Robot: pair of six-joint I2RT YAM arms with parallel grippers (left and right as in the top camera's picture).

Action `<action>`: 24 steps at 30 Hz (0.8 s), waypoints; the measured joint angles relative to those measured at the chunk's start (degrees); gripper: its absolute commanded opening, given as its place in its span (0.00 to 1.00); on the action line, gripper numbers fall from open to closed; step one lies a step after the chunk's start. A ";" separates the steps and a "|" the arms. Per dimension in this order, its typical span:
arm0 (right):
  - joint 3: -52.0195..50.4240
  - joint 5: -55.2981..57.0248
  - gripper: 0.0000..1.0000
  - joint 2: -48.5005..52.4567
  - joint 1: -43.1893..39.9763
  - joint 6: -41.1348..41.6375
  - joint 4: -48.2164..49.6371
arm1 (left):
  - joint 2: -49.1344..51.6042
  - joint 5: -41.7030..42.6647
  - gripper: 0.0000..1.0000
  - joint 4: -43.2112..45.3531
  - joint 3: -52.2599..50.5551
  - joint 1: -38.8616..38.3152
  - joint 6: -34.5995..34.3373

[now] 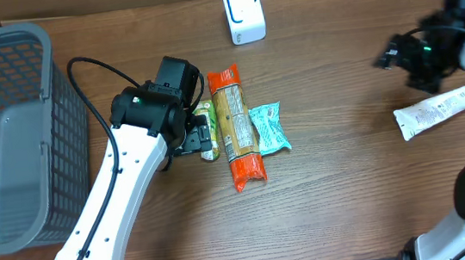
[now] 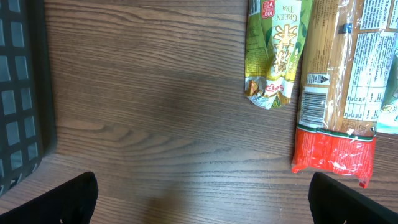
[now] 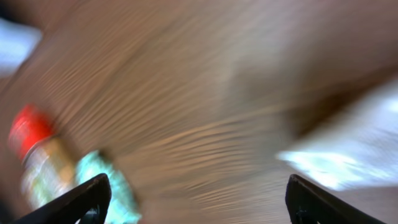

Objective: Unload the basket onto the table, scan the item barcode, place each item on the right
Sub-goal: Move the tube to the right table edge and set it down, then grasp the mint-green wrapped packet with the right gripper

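Two claws both stood spread, holding nothing: left gripper (image 2: 204,199) over the wood-grain table (image 1: 343,196), right gripper (image 3: 198,200) blurred. A smooth white plastic tube (image 1: 435,112), flattened and tapering, lay at the table's right side, long axis nearly left-right, wide crimped end pointing toward the glossy orange-ended packet (image 1: 235,125).
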 measured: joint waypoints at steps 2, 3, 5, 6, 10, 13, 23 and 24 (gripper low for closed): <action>-0.04 -2.51 0.93 -0.13 4.72 -3.48 0.28 | 0.00 0.00 1.00 0.00 0.00 0.00 0.00; -0.15 -3.32 0.93 -0.13 7.15 -4.79 0.76 | 0.00 0.02 1.00 0.00 0.00 0.00 0.00; -0.50 -4.39 0.93 -0.11 11.63 -6.62 1.92 | 0.00 0.02 1.00 0.00 0.00 0.00 0.00; -0.61 -4.79 0.93 -0.09 14.08 -7.39 2.38 | 0.00 0.02 0.99 0.00 0.00 0.00 0.00; -1.01 -5.99 0.90 1.77 22.36 -9.22 4.26 | 0.00 0.00 1.00 0.00 0.00 0.00 0.00; -1.18 -6.12 0.84 5.14 26.25 -9.99 4.48 | 0.00 0.00 1.00 0.00 0.00 0.00 0.00; -4.63 -4.33 0.61 16.48 30.29 -10.62 6.29 | 0.00 0.00 1.00 0.00 0.00 0.00 0.00; -4.96 -4.17 0.55 16.96 30.34 -10.73 6.27 | 0.00 0.00 0.99 0.00 0.00 0.00 0.00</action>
